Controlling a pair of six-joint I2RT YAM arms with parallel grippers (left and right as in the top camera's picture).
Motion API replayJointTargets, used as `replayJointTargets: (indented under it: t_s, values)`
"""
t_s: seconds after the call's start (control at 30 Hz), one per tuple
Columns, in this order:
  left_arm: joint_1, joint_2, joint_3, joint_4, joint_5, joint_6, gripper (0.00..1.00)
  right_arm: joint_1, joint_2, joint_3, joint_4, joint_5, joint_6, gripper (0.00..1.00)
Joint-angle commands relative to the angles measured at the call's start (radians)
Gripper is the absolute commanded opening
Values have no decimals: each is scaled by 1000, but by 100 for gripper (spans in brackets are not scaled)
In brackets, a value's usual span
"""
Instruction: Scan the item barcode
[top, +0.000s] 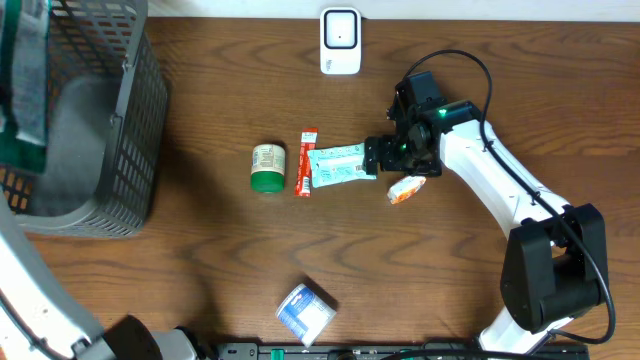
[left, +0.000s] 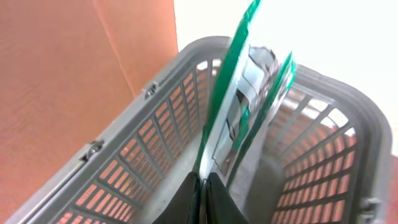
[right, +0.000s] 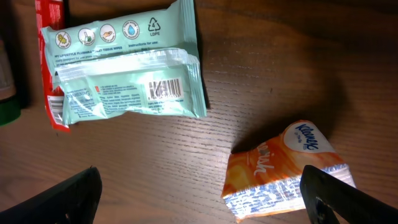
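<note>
My left gripper (left: 203, 186) is shut on the bottom edge of a thin clear packet with green edges (left: 239, 112), which stands upright over the grey basket (left: 124, 168). From overhead the same packet (top: 22, 85) hangs above the basket at the far left. The white scanner (top: 340, 40) stands at the back middle of the table. My right gripper (right: 205, 199) is open low over the wood, with an orange tissue pack (right: 283, 171) by its right finger. A mint-green wipes pack (right: 124, 68) lies ahead of it, barcode (right: 166, 88) facing up.
A green-lidded jar (top: 267, 167) and a red stick packet (top: 306, 162) lie left of the wipes pack (top: 338, 164). A blue-and-white pack (top: 305, 311) sits near the front edge. The basket (top: 120, 120) fills the back left corner.
</note>
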Motion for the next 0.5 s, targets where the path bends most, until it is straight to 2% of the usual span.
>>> replayJointTargets:
  t_s: [0.0,0.17,0.33,0.4,0.47]
  values:
    - [-1,-69,6,8,34,-136,7,8,-13,10,-1,9,14,99]
    - [-1,-151,6,-45,262,-199,7,8,-13,10,-1,9,14,99]
    - [-2,-178,6,-204,408,-223,7,8,-13,10,-1,9,14,99]
    - [-4,-177,6,-267,386,-208,7,8,-13,10,-1,9,14,99]
    - [-4,-170,6,-293,303,-204,7,8,-13,10,-1,9,14,99]
